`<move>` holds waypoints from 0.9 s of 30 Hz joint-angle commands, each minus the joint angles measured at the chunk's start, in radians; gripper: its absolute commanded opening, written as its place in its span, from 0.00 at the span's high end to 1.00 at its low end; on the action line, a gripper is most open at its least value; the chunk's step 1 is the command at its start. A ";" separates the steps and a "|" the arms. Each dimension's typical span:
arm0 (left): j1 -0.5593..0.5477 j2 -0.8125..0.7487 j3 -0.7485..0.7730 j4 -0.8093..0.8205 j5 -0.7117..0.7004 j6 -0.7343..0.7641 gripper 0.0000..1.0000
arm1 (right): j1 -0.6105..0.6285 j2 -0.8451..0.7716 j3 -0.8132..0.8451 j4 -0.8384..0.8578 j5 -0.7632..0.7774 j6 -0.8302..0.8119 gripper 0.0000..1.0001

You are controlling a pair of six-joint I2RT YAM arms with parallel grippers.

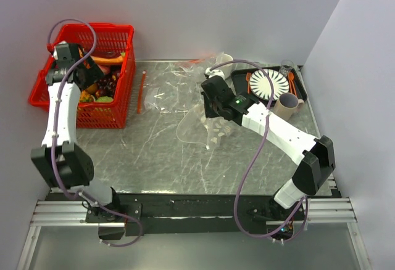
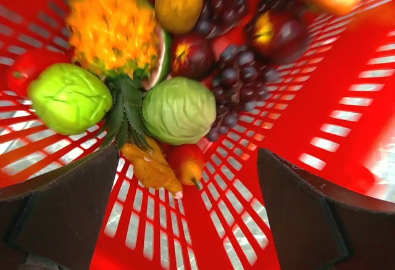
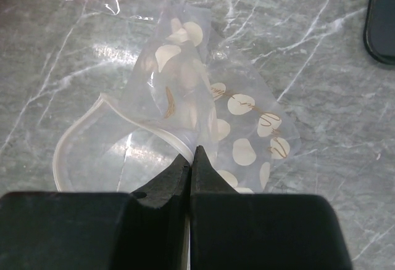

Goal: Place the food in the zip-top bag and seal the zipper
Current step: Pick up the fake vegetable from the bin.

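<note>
The food lies in a red basket at the back left. In the left wrist view I see two round light-green fruits, a dark-green spiky tuft under a yellow-orange body, a red-orange piece and a dark grape bunch. My left gripper hangs open and empty above them inside the basket. The zip-top bag, clear with pale dots, lies mid-table with its mouth gaping. My right gripper is shut on the zipper strip at the mouth edge.
A second clear bag with a long orange-red strip lies beside the basket. More crinkled plastic sits at the back. A dark tray with a striped plate and a cup stand at the back right.
</note>
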 commanded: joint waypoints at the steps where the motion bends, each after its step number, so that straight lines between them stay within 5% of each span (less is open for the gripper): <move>1: 0.008 0.071 -0.022 -0.005 0.076 0.013 0.01 | -0.004 -0.041 -0.008 0.055 -0.019 0.003 1.00; 20: 0.013 0.485 0.088 -0.091 0.085 -0.030 0.02 | -0.004 -0.045 -0.057 0.119 -0.069 0.003 1.00; 25: 0.021 0.507 0.126 -0.103 0.096 -0.024 0.33 | -0.004 -0.048 -0.062 0.119 -0.085 0.005 1.00; 27: 0.025 0.443 0.097 -0.083 0.082 -0.024 0.54 | -0.004 -0.054 -0.071 0.125 -0.083 0.006 1.00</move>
